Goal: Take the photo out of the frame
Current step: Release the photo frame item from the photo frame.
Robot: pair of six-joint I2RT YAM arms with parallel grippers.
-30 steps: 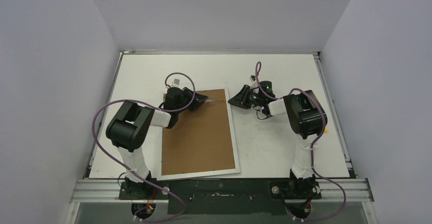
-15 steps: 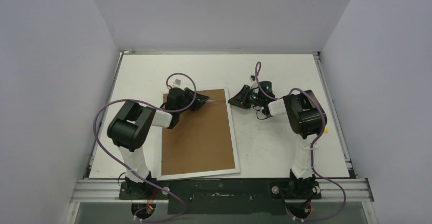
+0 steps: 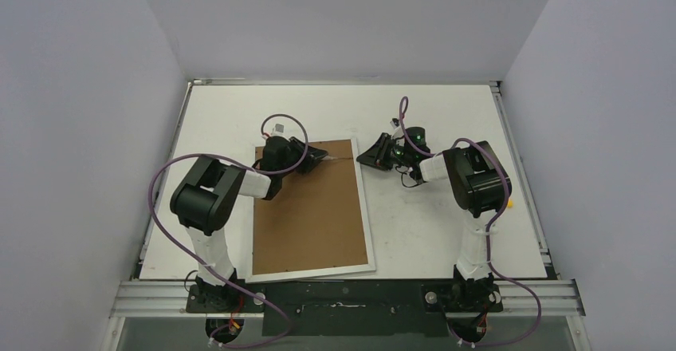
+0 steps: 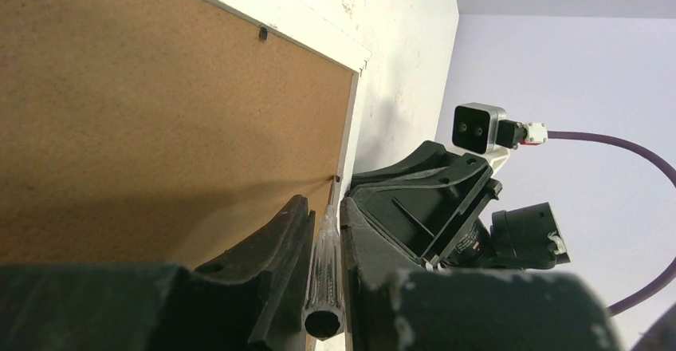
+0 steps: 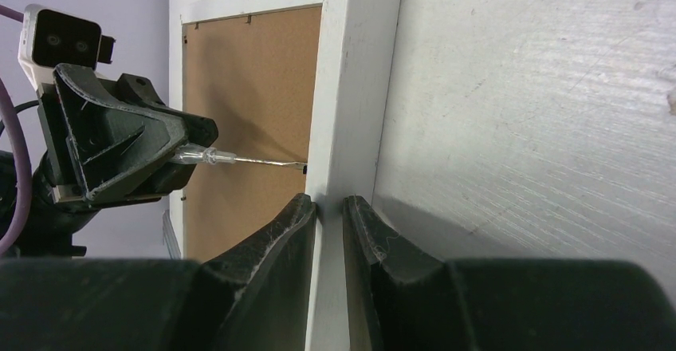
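The left gripper [image 3: 319, 155] and its thin tool [image 5: 247, 161] have edged slightly rightward.

L tool [image 3: 317, 156] & R tool [image 3: 364, 158] both closed, tips facing, near.

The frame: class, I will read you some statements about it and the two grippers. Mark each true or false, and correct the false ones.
1. The frame lies flat with its brown back facing up. True.
2. The left gripper is empty. False: it is shut on a thin tool whose tip meets the back's right edge.
3. The right gripper pinches the frame's white border. True.
4. Both grippers work at the frame's near edge. False: both are near its far right corner.
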